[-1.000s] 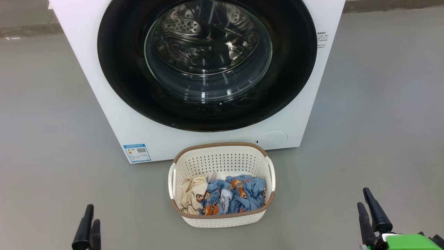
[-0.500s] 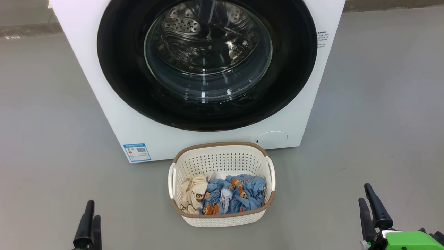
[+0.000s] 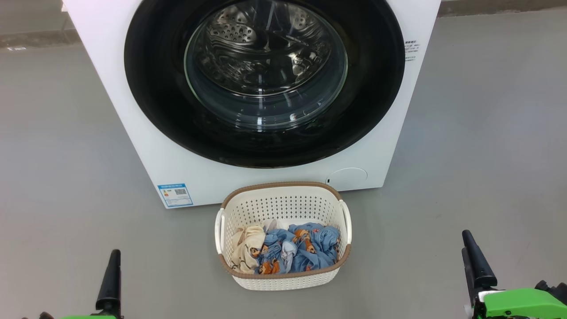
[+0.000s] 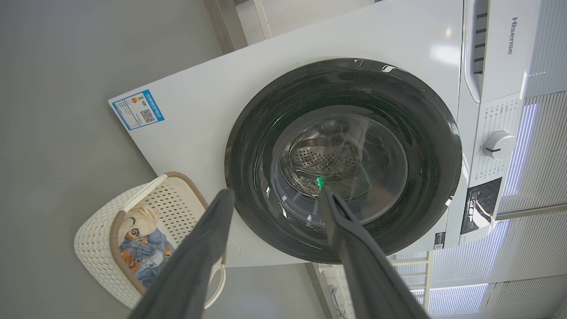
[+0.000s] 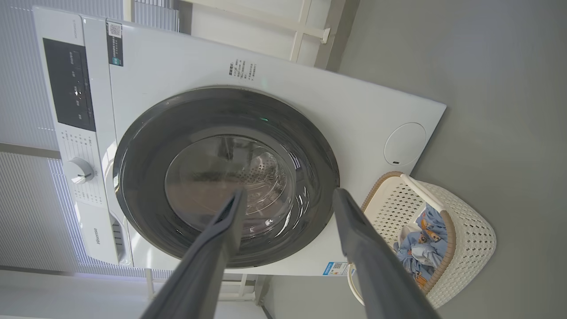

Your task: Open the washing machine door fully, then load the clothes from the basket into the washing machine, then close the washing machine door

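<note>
Floor (image 3: 57, 133): plain grey, smooth, matte, evenly lit with a faint sheen. Along the floor's far edge: darker grey strip (image 3: 26, 40). Beyond the floor, seen from the wrist views: pale wall (image 5: 239, 31) with white bars (image 5: 299, 31) across it. Higher above the floor: white ribbed panels (image 4: 547, 177), perhaps blinds, cannot tell. Bluish-violet light falls on them.

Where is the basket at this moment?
In the head view, the basket sits at centre on the floor, just in front of the washer and below its shut door.
</note>
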### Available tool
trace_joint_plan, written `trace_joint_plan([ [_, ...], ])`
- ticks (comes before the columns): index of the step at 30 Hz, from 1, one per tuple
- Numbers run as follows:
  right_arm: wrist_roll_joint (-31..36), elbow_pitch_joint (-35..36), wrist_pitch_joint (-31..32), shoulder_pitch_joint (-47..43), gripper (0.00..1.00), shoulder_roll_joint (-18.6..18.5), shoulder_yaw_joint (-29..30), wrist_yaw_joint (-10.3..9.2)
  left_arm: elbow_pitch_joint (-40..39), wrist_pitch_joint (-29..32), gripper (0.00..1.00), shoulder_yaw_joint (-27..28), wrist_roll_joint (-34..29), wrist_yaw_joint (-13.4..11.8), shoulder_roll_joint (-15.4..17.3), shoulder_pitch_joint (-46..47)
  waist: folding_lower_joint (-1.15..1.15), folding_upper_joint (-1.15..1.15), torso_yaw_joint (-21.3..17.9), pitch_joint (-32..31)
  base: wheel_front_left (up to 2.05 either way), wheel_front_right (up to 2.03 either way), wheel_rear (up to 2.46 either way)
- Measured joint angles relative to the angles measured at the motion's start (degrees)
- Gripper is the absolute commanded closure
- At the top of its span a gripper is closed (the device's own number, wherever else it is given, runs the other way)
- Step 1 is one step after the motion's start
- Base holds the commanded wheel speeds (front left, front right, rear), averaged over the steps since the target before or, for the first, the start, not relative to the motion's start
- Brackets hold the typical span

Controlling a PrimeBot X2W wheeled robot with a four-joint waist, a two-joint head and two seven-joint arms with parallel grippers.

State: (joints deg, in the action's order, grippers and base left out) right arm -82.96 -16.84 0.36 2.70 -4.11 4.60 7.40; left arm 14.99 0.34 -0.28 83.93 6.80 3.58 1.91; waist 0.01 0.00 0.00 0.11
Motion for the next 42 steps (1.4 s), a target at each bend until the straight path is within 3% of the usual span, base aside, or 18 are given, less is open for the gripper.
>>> trace_joint_plan([
  [24, 27.88, -0.55, -4.02, 1.35, 0.00, -0.05, -0.15, 0.00, -1.54, -4.00, 0.00, 0.04, -28.43, 0.01, -0.03, 0.00, 0.00, 0.00, -0.11, -0.18, 0.00, 0.00, 0.00],
  [42, 45.39, -1.85, -6.92, 2.25, 0.00, 0.09, -0.29, 0.00, -1.97, -7.01, 0.00, -1.46, -42.81, 0.01, 0.04, -0.02, 0.00, 0.00, -0.24, -0.21, 0.00, 0.00, 0.00],
])
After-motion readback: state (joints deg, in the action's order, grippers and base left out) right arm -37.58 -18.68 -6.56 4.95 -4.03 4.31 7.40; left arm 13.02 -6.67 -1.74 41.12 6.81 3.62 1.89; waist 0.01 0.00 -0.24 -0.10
